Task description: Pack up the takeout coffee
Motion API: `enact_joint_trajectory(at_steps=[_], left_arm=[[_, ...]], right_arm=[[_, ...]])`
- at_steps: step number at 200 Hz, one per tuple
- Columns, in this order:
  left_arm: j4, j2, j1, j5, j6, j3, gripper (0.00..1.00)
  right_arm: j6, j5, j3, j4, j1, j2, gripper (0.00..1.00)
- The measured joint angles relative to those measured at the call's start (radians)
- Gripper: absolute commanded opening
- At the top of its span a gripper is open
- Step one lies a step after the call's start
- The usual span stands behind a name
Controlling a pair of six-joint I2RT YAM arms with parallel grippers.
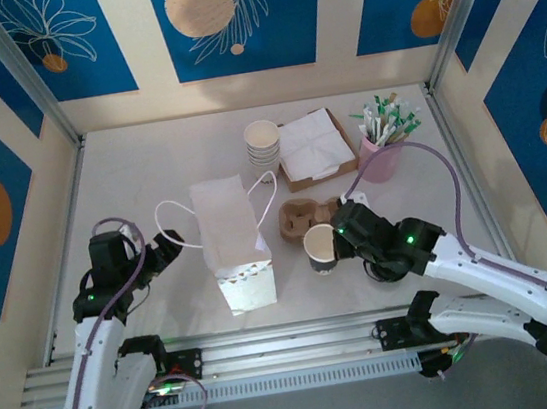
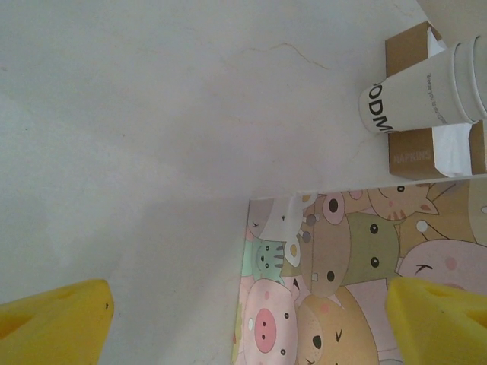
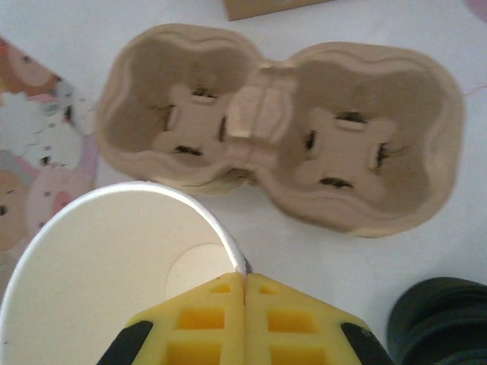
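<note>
Where writing shows: the lowest cup of the cup stack (image 2: 417, 95) bears dark letters reading "ODM", cut off at its base, plus a line of small print too fine to read; the napkin box (image 2: 415, 156) is printed "NAPKINS".
Paper bag (image 1: 229, 233): one, standing upright in the middle of the table (image 1: 128, 173), white on its upper side, with cartoon pigs and other animals printed on the left and right faces; two string handles loop out at its left and right sides.
Left arm: rises from the near left corner and bends toward the bag, the left gripper (image 1: 169, 251) pointing at the bag's left side.
Left gripper state: spread wide, its yellow fingers (image 2: 61, 327) far apart with nothing between them.
Right arm: stretches from the near right corner leftward across the table.
Right gripper (image 3: 245, 285): fingers pressed together, pinching the rim of the coffee cup (image 3: 114, 274).
Coffee cup position: one, upright, between the bag and the right arm, just on the near side of the cup carrier (image 3: 281, 144); whether it rests on the table cannot be told.
Cup carrier: one, brown pulp, two wells, just right of the bag.
Cup stack count: one stack of several nested cups near the far edge; exact number unclear.
Napkin box position: one, just right of the stack.
Pink cup (image 1: 380, 158): one, toward the far right corner, holding many green-and-white sticks.
</note>
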Motion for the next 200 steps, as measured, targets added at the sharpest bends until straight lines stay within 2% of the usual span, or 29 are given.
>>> enact_joint_trajectory(at_steps=[111,149,187,200], left_arm=[[-0.004,-0.001,0.0,0.036,0.0,-0.026,0.92],[-0.002,0.0,0.0,0.037,0.0,-0.032,0.92],[0.002,0.0,0.0,0.037,0.0,-0.032,0.92],[0.002,0.0,0.0,0.037,0.0,-0.032,0.92]], right_arm=[[0.041,-0.025,-0.08,0.043,0.018,0.027,0.0],[0.041,-0.025,-0.087,0.044,0.029,0.032,0.11],[0.043,-0.021,-0.087,0.034,0.035,0.035,0.35],[0.047,-0.022,-0.085,0.023,0.035,0.035,0.39]])
